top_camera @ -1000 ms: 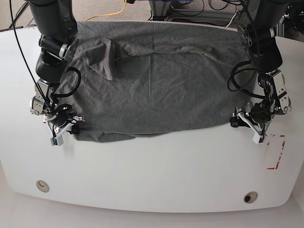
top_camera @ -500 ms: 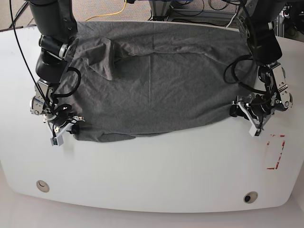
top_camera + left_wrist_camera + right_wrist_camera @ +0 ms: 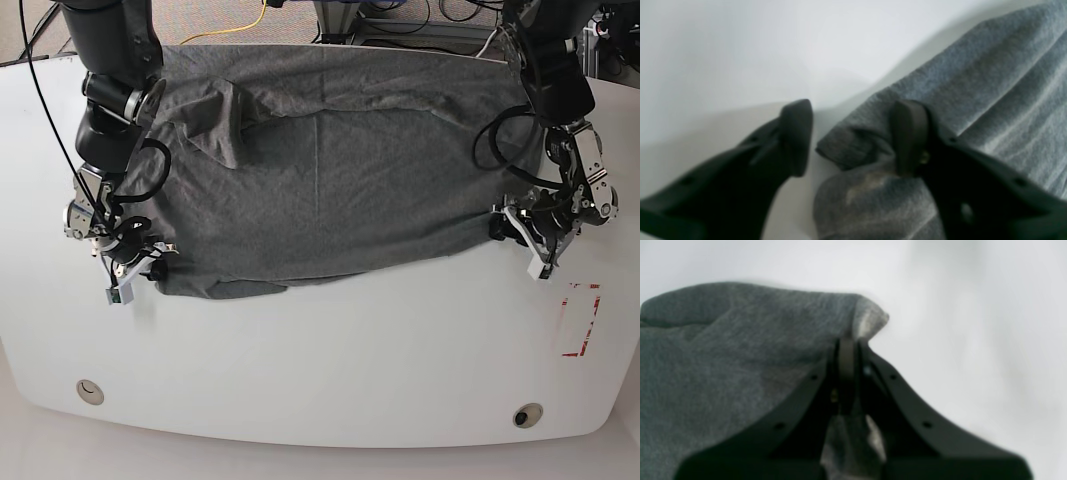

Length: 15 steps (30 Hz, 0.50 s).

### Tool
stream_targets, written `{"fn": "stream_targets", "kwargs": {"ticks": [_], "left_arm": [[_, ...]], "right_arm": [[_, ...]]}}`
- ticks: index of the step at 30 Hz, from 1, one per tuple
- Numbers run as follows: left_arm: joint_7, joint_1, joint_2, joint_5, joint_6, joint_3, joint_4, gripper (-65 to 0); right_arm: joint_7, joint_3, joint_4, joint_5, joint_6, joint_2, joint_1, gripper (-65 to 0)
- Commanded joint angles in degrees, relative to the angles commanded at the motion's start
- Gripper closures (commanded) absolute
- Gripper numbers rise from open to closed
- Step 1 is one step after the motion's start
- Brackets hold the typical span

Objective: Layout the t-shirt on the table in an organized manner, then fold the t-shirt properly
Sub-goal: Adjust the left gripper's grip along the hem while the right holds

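Shirt [image 3: 330, 170], heather-grey and unprinted, lies spread across the far half of the table [image 3: 330, 370], wrinkled, one sleeve folded over near its far left. No writing is legible; a red dashed rectangle [image 3: 580, 320] marks the near right. The right gripper [image 3: 846, 353], at the scene's left, is clenched on the shirt's near left corner, cloth pinched between black fingers. The left gripper [image 3: 853, 136] stands parted at the near right corner, one finger [image 3: 910, 133] resting on the rolled hem, the other over bare glossy white.
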Motion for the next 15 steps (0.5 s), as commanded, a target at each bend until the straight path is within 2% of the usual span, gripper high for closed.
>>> {"fn": "stream_targets", "kwargs": {"ticks": [1,6,15], "left_arm": [[0.0,-0.18,0.0,0.0,0.0,0.0,0.0,-15.0],[0.0,-0.35,0.0,0.09,0.0,0.35,0.26,-1.3],[0.0,-1.05,0.0,0.0,-0.04,3.25,6.51,0.0]], "right_arm": [[0.0,0.0,0.0,0.0,0.0,0.0,-0.09,0.0],[0.0,0.0,0.0,0.0,0.0,0.0,-0.18,0.0],[0.0,0.0,0.0,0.0,0.0,0.0,-0.26,0.0]]}}
